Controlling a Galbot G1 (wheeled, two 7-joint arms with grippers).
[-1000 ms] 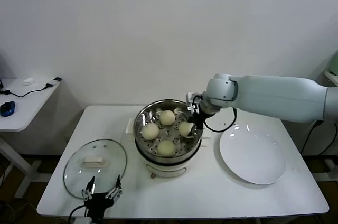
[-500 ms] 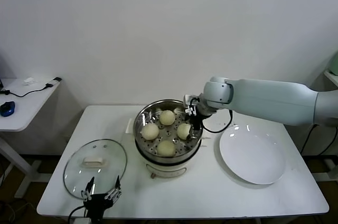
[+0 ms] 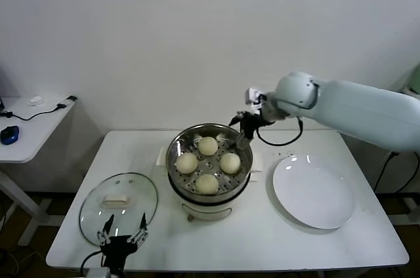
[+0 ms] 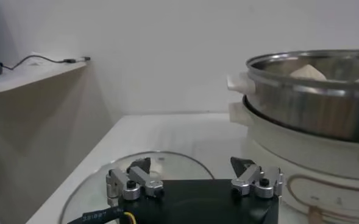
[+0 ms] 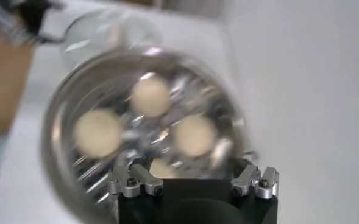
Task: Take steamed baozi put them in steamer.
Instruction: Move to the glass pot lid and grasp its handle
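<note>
Above the far rim of the round shiny stainless-steel steamer (image 3: 209,160), right gripper (image 3: 241,128) hangs spread and empty, all four smooth cream-white domed baozi (image 3: 207,162) resting on the perforated tray; loading looks complete, next likely retreat; left gripper (image 3: 122,237) idle, spread, beside the glass lid (image 3: 119,198).

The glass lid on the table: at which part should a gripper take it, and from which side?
Probably the white handle at the centre of the glass lid, approached from straight above. The lid lies flat on the table with its handle up; its thin rim sits against the tabletop and offers little to pinch. The left gripper, open, is nearest.
</note>
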